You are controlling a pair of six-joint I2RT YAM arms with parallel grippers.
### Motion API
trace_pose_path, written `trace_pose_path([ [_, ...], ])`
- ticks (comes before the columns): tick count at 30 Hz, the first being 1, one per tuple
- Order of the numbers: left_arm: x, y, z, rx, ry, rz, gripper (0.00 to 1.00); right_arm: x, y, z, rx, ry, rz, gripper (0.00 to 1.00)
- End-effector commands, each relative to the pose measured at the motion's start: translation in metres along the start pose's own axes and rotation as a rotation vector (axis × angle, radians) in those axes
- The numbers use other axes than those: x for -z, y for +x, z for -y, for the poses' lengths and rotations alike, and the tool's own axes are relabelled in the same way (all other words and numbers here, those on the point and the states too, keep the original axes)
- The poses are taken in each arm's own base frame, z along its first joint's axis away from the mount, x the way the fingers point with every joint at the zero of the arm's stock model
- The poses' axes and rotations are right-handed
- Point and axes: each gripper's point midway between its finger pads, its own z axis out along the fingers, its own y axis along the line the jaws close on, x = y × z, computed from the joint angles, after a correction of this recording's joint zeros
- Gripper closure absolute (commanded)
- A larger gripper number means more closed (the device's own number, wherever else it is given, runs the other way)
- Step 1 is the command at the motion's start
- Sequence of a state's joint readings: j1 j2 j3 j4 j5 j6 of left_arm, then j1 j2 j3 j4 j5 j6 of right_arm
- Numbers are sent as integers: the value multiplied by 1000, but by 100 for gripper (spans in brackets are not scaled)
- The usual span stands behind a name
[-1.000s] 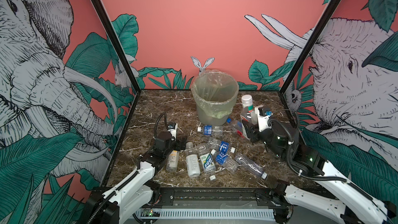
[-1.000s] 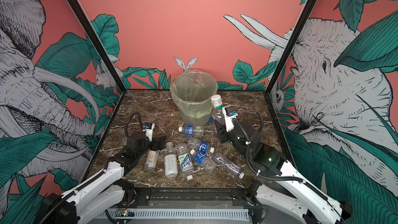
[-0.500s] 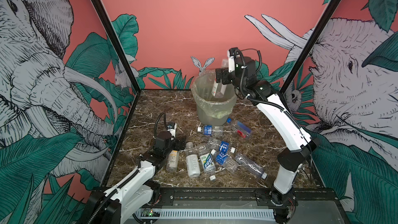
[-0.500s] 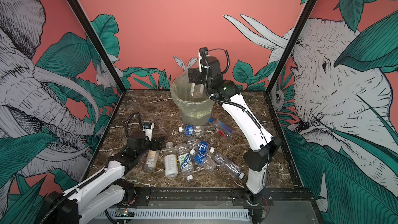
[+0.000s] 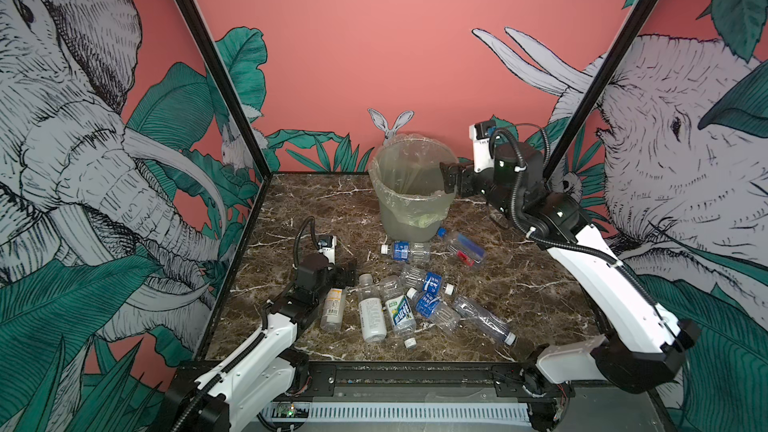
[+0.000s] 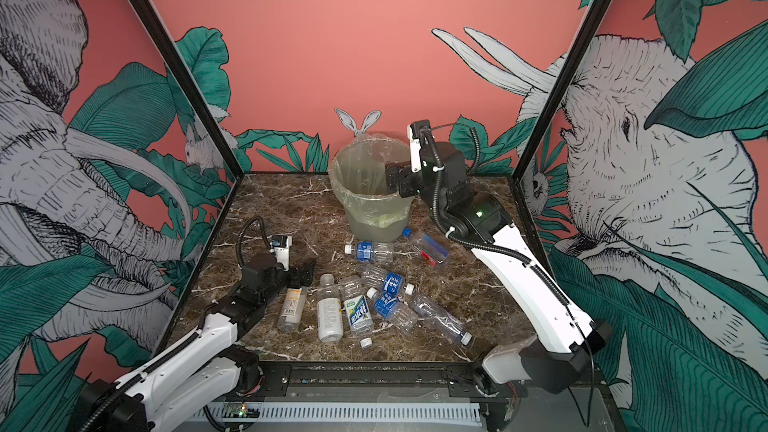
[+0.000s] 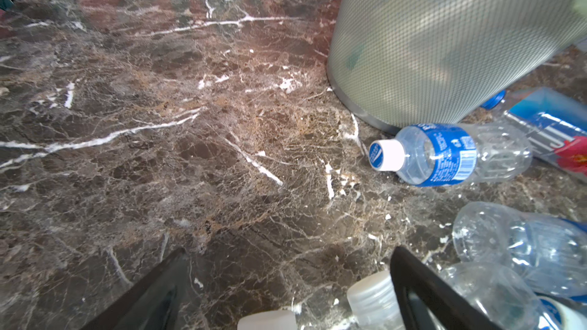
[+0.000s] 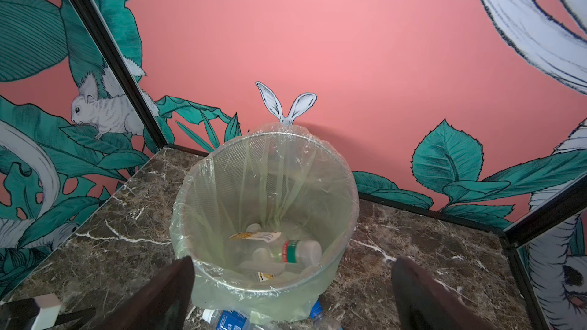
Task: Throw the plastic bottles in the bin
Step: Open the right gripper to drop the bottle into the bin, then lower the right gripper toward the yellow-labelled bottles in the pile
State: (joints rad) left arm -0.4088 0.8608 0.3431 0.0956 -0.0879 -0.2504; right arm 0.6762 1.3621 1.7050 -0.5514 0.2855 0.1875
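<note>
marble top [image 5: 519, 276] | L tool [image 5: 348, 275] spread, empty, nr bottles [image 5: 372, 317] | R tool [image 5: 448, 178] spread, empty, by bin [image 5: 409, 222]

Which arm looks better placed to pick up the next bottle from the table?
Left, probably: the left gripper sits open and low beside the yellow-labelled bottle; the right gripper hangs open up at the bin rim.

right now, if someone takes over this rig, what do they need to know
Left gripper: open, empty, low beside the front bottle cluster.
Right gripper: open, empty, raised at the rim of the bin.
Done: a few bottles lie in the bin.
Left: eight bottles on the table, two at the bin's foot, six in that cluster.
</note>
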Motion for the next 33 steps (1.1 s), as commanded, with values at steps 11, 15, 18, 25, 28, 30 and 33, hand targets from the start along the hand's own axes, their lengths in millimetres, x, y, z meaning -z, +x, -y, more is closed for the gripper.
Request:
trace_pose_path([
  [11,9,3,3,30,24,-13,2,5,136,29,45,83,-262,1],
  [15,15,-1,5,7,10,-26,2,9,185,17,-3,4,-357,7],
  [18,19,-4,3,10,-14,-41,3,14,214,-1,-21,-41,-412,10],
  [25,16,14,2,-13,-8,-88,5,23,253,-62,-12,-148,-489,14],
  [28,15,14,14,-34,65,-74,5,22,264,-89,5,-187,-520,16],
  [30,16,13,23,-42,120,-53,6,20,272,-108,16,-215,-543,16],
  [33,17,13,25,-45,133,-40,6,16,287,-136,21,-254,-585,17],
])
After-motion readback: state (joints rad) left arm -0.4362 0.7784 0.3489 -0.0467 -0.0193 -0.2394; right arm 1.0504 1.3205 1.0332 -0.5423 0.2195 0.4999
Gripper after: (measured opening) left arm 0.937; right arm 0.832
